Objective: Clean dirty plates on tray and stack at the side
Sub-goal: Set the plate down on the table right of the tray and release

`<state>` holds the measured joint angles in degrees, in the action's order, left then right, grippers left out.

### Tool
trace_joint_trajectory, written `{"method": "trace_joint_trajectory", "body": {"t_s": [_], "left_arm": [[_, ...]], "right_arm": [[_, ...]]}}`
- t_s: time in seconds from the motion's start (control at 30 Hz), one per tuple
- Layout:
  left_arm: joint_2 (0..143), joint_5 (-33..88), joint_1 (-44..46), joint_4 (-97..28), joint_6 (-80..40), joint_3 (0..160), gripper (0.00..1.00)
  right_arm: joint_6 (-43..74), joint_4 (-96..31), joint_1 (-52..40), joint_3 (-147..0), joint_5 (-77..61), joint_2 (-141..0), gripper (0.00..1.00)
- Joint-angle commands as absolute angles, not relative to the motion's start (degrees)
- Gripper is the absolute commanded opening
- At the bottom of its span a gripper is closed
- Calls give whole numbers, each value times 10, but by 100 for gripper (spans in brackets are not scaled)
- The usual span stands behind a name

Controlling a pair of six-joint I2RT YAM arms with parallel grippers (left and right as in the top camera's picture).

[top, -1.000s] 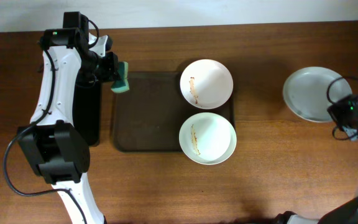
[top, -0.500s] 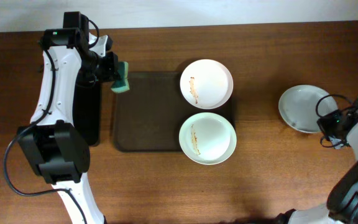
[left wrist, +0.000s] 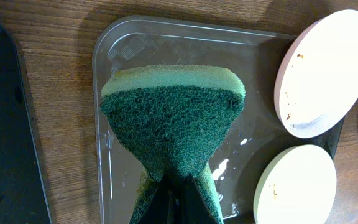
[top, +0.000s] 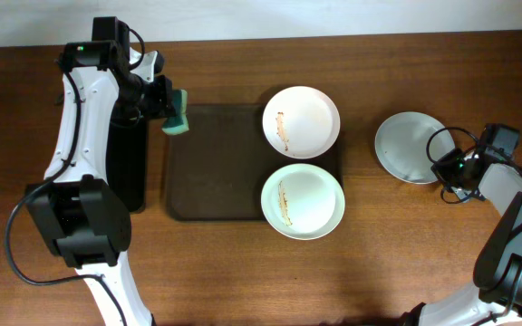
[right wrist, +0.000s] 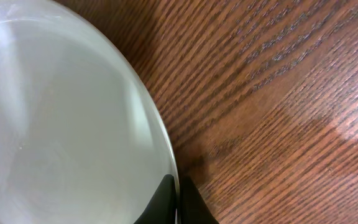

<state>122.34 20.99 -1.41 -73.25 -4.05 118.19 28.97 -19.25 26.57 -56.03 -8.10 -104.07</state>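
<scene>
Two white plates with brown streaks sit on the right end of the dark brown tray (top: 216, 172): one at the back (top: 301, 121) and one at the front (top: 303, 200). Both show in the left wrist view, back plate (left wrist: 325, 71) and front plate (left wrist: 297, 186). A third, clean-looking plate (top: 408, 147) is to the right of the tray, held by its rim (right wrist: 61, 137). My right gripper (top: 446, 167) (right wrist: 176, 196) is shut on that rim. My left gripper (top: 166, 109) (left wrist: 178, 196) is shut on a green sponge (top: 178, 112) (left wrist: 173, 118) above the tray's back left corner.
A narrow glossy black tray (top: 127, 163) lies left of the brown tray, under my left arm, and shows in the left wrist view (left wrist: 8, 124). Bare wooden table (top: 424, 254) surrounds everything. The pale wall edge runs along the back.
My right gripper has carried the clean plate leftward, from the far right toward the tray. The left arm and sponge have not moved.
</scene>
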Motion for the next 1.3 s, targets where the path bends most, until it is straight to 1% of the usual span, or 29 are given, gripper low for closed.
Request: {"method": "trace_joint_trajectory", "body": {"t_s": [0.0, 0.03, 0.1, 0.2, 0.37, 0.47, 0.6, 0.73, 0.87, 1.0, 1.2, 1.27], "left_arm": [[1220, 212, -10, -731, -29, 1191, 1], [1220, 212, -8, -731, -29, 1191, 1], [1220, 212, -7, -731, -29, 1191, 1], [1220, 212, -5, -731, -29, 1191, 1], [1220, 212, -4, -732, -29, 1191, 1], [1220, 212, -4, -732, -29, 1191, 1], [1220, 212, -4, -731, -29, 1191, 1], [1220, 212, -4, -731, -29, 1191, 1], [1220, 212, -4, -731, -29, 1191, 1], [1220, 212, -4, -731, -29, 1191, 1], [1220, 212, -4, -731, -29, 1191, 1], [1220, 212, -4, -731, -29, 1191, 1]], "right_arm": [[285, -212, 258, -554, -85, -1065, 9], [274, -217, 258, -554, -96, -1065, 21], [244, -237, 258, -557, -135, -1061, 30], [225, -302, 259, -586, -155, -1036, 32], [186, -478, 259, -669, -157, -948, 34], [166, -535, 245, -679, -160, -896, 37], [168, -542, 209, -678, -160, -878, 46], [161, -554, 141, -677, -161, -885, 46], [161, -566, 30, -674, -161, -886, 58], [170, -576, -49, -674, -161, -918, 59], [170, -582, -102, -674, -168, -989, 57], [170, -580, -109, -674, -167, -1015, 53]]}}
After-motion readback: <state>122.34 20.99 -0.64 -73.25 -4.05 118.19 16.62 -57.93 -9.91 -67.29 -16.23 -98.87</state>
